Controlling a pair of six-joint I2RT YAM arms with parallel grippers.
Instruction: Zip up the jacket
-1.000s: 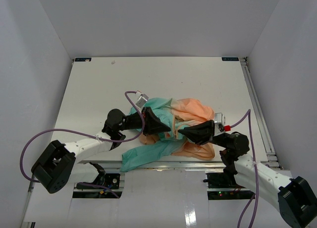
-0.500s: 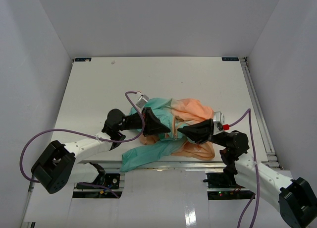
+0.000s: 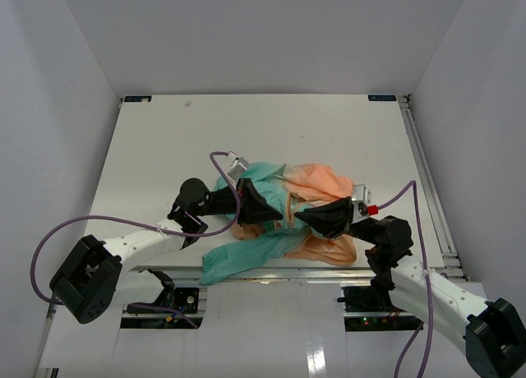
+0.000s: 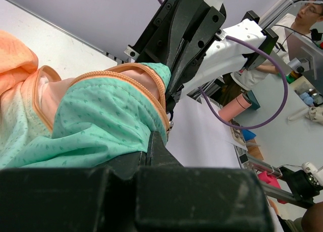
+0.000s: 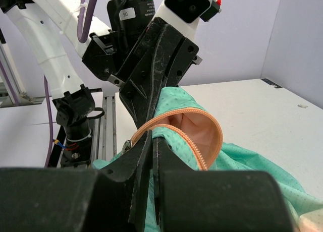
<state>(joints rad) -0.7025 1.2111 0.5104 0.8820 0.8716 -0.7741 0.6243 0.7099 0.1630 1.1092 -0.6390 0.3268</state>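
The jacket (image 3: pixel 316 181) lies crumpled near the table's front edge, teal on the left and peach on the right. My left gripper (image 3: pixel 278 217) and right gripper (image 3: pixel 299 218) meet tip to tip over its teal hem. The left gripper (image 4: pixel 151 138) is shut on the teal fabric (image 4: pixel 96 116) just below the orange zipper edge (image 4: pixel 159 98). The right gripper (image 5: pixel 155 138) is shut on the teal zipper edge (image 5: pixel 202 156), with the metal zipper slider (image 5: pixel 126 146) just left of its fingers. The orange zipper tape loops up between the two grippers.
The white table (image 3: pixel 164 148) stretches behind and to both sides of the jacket. A metal rail (image 3: pixel 279 273) runs along the front edge under the hanging teal hem (image 3: pixel 226 263). Purple cables (image 3: pixel 222 160) arc over each arm. Grey walls enclose the table.
The left arm has hardly moved. Both grippers stay shut on the jacket at the same spot.
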